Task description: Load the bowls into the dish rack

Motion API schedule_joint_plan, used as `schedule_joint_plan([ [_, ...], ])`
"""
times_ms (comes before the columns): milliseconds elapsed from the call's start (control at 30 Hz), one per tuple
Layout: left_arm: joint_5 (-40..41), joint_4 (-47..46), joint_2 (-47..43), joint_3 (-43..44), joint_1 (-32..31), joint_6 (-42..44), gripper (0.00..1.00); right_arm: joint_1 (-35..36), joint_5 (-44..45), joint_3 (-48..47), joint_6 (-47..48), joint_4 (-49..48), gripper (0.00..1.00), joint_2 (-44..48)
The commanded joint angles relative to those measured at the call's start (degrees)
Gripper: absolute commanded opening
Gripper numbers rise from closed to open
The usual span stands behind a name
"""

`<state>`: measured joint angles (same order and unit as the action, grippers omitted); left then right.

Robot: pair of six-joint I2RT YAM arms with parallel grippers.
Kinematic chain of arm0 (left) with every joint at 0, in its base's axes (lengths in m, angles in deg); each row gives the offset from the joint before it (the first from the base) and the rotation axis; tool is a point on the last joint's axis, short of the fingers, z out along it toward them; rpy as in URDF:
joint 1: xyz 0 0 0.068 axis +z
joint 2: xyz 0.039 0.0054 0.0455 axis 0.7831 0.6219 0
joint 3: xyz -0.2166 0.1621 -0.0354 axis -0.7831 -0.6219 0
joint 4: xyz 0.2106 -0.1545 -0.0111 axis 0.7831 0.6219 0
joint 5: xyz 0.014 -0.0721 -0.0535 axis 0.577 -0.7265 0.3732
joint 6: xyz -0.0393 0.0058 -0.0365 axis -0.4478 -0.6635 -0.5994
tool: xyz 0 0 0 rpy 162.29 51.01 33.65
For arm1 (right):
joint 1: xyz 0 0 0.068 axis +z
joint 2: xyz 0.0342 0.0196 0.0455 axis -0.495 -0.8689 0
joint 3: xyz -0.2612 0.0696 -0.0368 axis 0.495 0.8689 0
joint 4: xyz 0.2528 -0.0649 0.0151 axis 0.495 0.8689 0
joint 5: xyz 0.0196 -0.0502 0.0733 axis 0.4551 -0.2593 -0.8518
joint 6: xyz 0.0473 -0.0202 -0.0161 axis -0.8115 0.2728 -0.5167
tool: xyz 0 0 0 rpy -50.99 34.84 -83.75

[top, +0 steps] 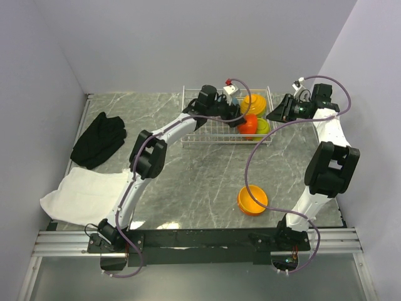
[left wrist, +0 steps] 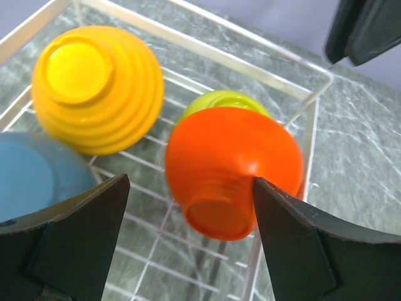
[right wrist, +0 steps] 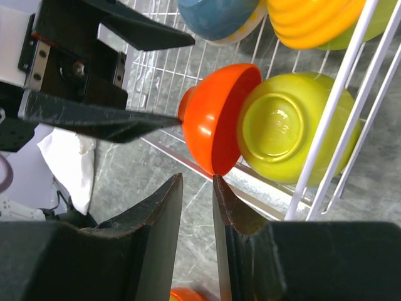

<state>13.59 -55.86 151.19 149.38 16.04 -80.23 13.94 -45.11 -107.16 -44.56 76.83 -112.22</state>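
The grey marbled table [top: 200, 182] carries the white wire-grid dish rack [top: 216, 137] at its far side; in the rack's right end lie a yellow-orange ribbed bowl [left wrist: 94, 88], a teal-blue bowl [left wrist: 31, 182], and a lime green bowl [right wrist: 288, 125] with an orange-red bowl [left wrist: 232, 169] leaning on it; another orange bowl [top: 252, 200] sits alone on the table, near the right arm. The left gripper [left wrist: 188, 188] is spread wide astride the orange-red bowl's base; the right gripper [right wrist: 197, 182] is almost pressed together on nothing. The bowls look light, stiff and slick; pinching the rim, one finger inside, seems safest.
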Motion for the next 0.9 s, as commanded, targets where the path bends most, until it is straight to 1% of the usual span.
schedule_joint_plan([
  [0,0.74,-4.21,0.22,3.29,-1.06,-0.91,0.87,0.43,0.71,-0.92,1.67,-0.29,0.34,3.39],
  [167,1.09,-4.03,0.31,3.82,-0.97,-0.74,0.88,1.57,1.5,-1.01,1.67,-0.64,0.33,3.66],
  [200,1.35,-4.38,0.31,3.99,-1.06,-0.91,0.88,1.84,1.68,-1.27,4.02,-0.47,0.33,3.83],
  [300,2.14,-5.08,0.22,5.57,-0.97,-1.18,0.89,3.24,2.99,-1.71,6.23,0.33,0.33,4.27],
  [400,4.87,-4.3,-1.09,8.64,-0.09,-1.17,0.89,5.52,3.96,-3.46,8.69,1.73,0.3,3.92],
  [500,9.87,-2.81,-3.99,7.95,1.66,-0.83,0.89,9.04,6.15,-5.92,11.67,3.05,0.27,3.75],
  [600,14.09,1.76,-7.5,3.83,3.68,2.16,0.85,13.17,8.26,-8.12,12.39,3.05,0.23,2.78],
  [633,14.88,2.38,-8.56,-0.1,4.21,2.51,0.84,14.05,9.57,-8.48,12.39,2.79,0.22,2.43],
  [700,16.38,1.95,-11.98,-4.86,6.14,0.59,0.81,16.85,12.12,-9.79,11.26,2.18,0.2,0.77],
  [733,16.82,0.99,-13.39,-10.28,6.67,-0.37,0.81,17.56,14.14,-10.15,10.99,1.83,0.19,0.06],
  [767,18.39,-0.85,-16.45,-12.86,7.37,-0.56,0.81,18.44,15.55,-10.67,10.99,1.91,0.18,-0.56],
  [833,20.07,-1.83,-19.02,-18.74,7.91,0.14,0.82,20.9,18.45,-12.43,12.65,2.61,0.15,-2.32],
  [867,20.6,-1.75,-20.85,-19.9,8.34,0.23,0.82,21.69,21.42,-13.13,13.26,2.96,0.14,-3.02],
])
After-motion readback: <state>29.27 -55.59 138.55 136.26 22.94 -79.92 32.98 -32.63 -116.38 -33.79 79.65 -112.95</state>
